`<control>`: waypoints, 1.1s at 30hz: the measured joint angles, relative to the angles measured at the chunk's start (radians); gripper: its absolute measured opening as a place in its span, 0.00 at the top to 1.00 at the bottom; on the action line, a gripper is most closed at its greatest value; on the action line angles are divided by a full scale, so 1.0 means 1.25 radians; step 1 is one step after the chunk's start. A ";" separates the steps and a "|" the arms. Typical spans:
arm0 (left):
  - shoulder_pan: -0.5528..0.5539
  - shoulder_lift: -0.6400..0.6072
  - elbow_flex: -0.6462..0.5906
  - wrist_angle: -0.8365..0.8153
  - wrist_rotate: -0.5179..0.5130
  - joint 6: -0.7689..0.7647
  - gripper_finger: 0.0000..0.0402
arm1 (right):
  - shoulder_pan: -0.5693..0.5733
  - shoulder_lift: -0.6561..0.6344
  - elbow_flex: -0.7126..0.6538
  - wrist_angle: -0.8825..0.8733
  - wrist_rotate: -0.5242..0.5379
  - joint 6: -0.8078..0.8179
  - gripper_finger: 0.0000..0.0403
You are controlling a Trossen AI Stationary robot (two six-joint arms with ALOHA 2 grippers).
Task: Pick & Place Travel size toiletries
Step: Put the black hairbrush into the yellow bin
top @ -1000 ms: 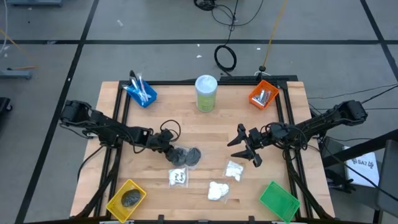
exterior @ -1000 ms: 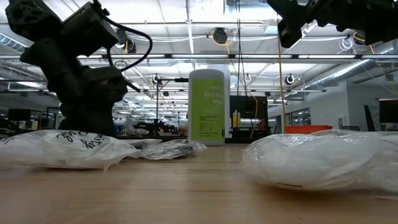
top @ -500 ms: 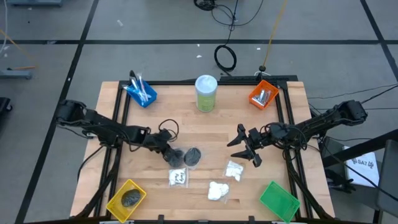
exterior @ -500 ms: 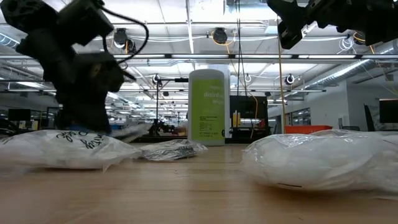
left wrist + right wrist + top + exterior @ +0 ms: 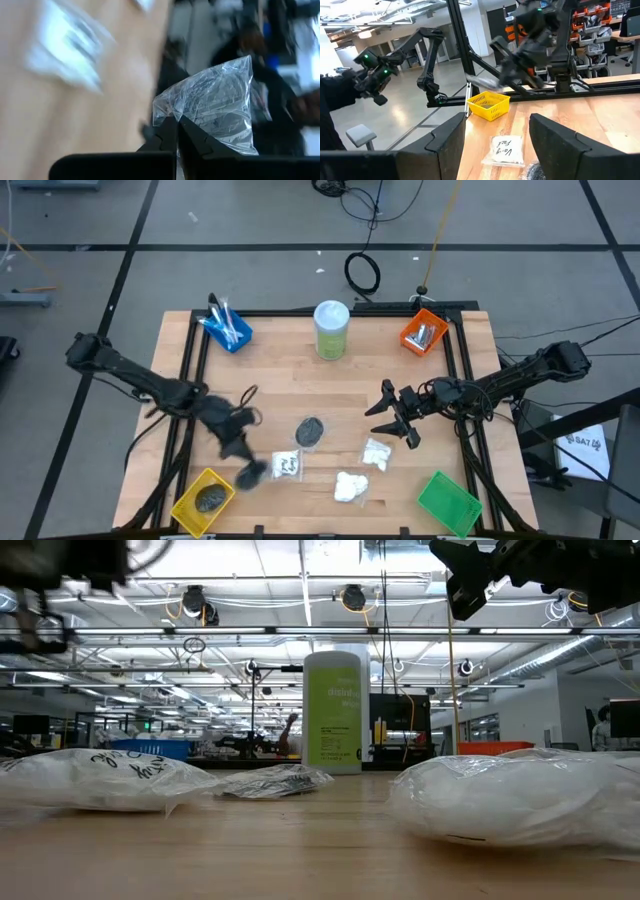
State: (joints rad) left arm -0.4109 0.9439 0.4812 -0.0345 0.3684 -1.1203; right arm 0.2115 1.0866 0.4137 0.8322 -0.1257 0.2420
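My left gripper [image 5: 242, 460] is above the table's near left part, shut on a clear bag holding a dark grey disc [image 5: 212, 102], just beside the yellow bin [image 5: 190, 505]. That bin holds another dark disc [image 5: 210, 497]. A third disc [image 5: 310, 432] lies flat at the table's middle. A printed white packet [image 5: 288, 465] and two more white packets [image 5: 375, 452] [image 5: 350, 486] lie flat near the front. My right gripper [image 5: 398, 418] hovers open at the right, touching nothing. My left gripper pinches the clear bag's edge [image 5: 170, 114] between its two fingers. The fingers slant down toward the table's near edge. The bag with the disc stands out beyond the fingertips [image 5: 186, 131], lifted clear of the table.
A pale-green canister with a white lid [image 5: 331, 330] stands at the far middle. A blue bin with sticks [image 5: 228, 330] is far left, an orange bin with silver tubes [image 5: 423, 332] far right, a green bin [image 5: 447, 502] near right. Black frame rails run along both table sides.
My left gripper has taken one of the two dark discs from the table's middle, risen, and swung toward the near left, close to the yellow bin. The disc in its bag is lifted clear; the other disc stays in place. My right arm has kept still.
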 joint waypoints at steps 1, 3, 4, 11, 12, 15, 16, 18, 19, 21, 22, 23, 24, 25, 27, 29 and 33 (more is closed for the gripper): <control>-0.035 -0.011 0.000 0.000 0.002 -0.016 1.00 | 0.000 0.000 0.000 0.000 0.000 0.000 0.48; -0.107 -0.027 0.000 0.000 -0.010 -0.064 1.00 | 0.000 0.000 0.000 -0.006 0.000 0.000 0.48; -0.144 -0.031 0.000 0.000 -0.030 -0.097 1.00 | 0.000 0.000 0.000 -0.008 0.000 0.000 0.48; -0.373 -0.027 0.001 -0.136 -0.229 -0.392 1.00 | 0.000 0.000 0.000 -0.012 0.000 -0.033 0.48; -0.399 -0.023 0.001 -0.157 -0.240 -0.438 1.00 | 0.000 0.000 0.000 -0.012 0.000 -0.037 0.48; -0.470 -0.012 0.001 -0.191 -0.263 -0.567 1.00 | 0.000 0.000 0.000 -0.012 0.000 -0.038 0.48; -0.491 -0.008 0.001 -0.192 -0.265 -0.603 1.00 | 0.000 0.000 0.000 -0.012 0.000 -0.038 0.48; -0.526 0.001 0.001 -0.217 -0.258 -0.680 1.00 | 0.000 0.000 0.000 -0.012 0.000 -0.037 0.48; -0.542 0.006 0.001 -0.235 -0.248 -0.721 1.00 | 0.000 0.000 0.000 -0.012 0.000 -0.037 0.48; -0.570 0.016 0.001 -0.268 -0.223 -0.800 1.00 | 0.000 0.000 0.000 -0.012 -0.001 -0.037 0.48; -0.581 0.021 0.001 -0.284 -0.219 -0.835 1.00 | 0.000 0.000 0.000 -0.012 -0.001 -0.037 0.48; -0.591 0.027 0.001 -0.294 -0.218 -0.863 1.00 | 0.000 0.000 0.000 -0.012 -0.001 -0.037 0.48; -0.598 0.032 0.001 -0.300 -0.219 -0.887 1.00 | 0.000 0.000 0.000 -0.012 -0.001 -0.037 0.48; -0.604 0.037 0.001 -0.303 -0.223 -0.905 0.99 | 0.000 0.000 0.000 -0.013 -0.001 -0.037 0.48; -0.612 0.048 0.001 -0.305 -0.239 -0.932 0.99 | 0.000 0.000 0.000 -0.012 -0.001 -0.037 0.48; -0.613 0.055 0.001 -0.304 -0.242 -0.936 0.97 | 0.000 0.000 0.000 -0.013 -0.001 -0.037 0.48; -0.613 0.064 0.001 -0.292 -0.244 -0.936 0.92 | 0.000 0.000 0.000 -0.013 -0.001 -0.036 0.48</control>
State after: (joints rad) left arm -1.1770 1.0237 0.4820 -0.3995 0.0640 -2.2901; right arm 0.2115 1.0866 0.4137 0.8165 -0.1265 0.1967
